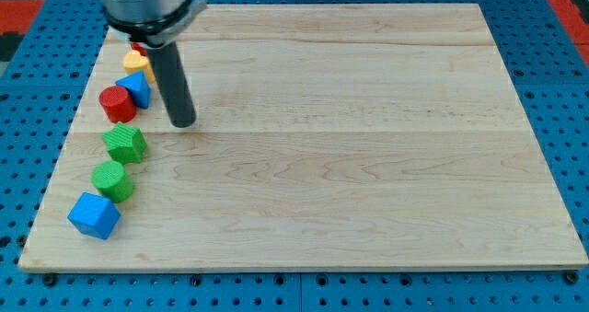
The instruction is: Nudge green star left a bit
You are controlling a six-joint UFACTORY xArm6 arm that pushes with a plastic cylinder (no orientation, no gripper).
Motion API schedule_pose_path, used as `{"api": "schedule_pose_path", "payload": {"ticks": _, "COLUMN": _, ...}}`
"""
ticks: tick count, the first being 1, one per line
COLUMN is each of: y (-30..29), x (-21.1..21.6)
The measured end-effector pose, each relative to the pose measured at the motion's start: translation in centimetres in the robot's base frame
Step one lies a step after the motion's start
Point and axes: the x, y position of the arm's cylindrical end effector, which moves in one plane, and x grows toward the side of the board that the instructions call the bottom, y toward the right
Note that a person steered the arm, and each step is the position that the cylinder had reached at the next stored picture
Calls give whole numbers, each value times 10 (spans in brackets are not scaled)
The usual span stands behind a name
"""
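The green star (125,144) lies near the wooden board's left edge. My tip (183,123) rests on the board just to the star's upper right, a short gap away and not touching it. Above the star are a red cylinder (117,103), a blue block (138,88) and a yellow block (137,63), with a bit of another red block (137,47) behind the rod's mount. Below the star are a green cylinder (112,179) and a blue cube (94,215).
The wooden board (350,146) lies on a blue perforated table (561,91). All blocks form a slanted column along the board's left edge. The arm's round head (143,4) hangs over the top-left corner.
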Motion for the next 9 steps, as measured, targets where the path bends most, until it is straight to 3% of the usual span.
{"api": "schedule_pose_path", "payload": {"ticks": 3, "y": 0, "x": -5}}
{"api": "schedule_pose_path", "payload": {"ticks": 7, "y": -45, "x": -2}}
{"api": "schedule_pose_path", "payload": {"ticks": 8, "y": -34, "x": 20}}
{"api": "schedule_pose_path", "payload": {"ticks": 9, "y": -72, "x": 21}}
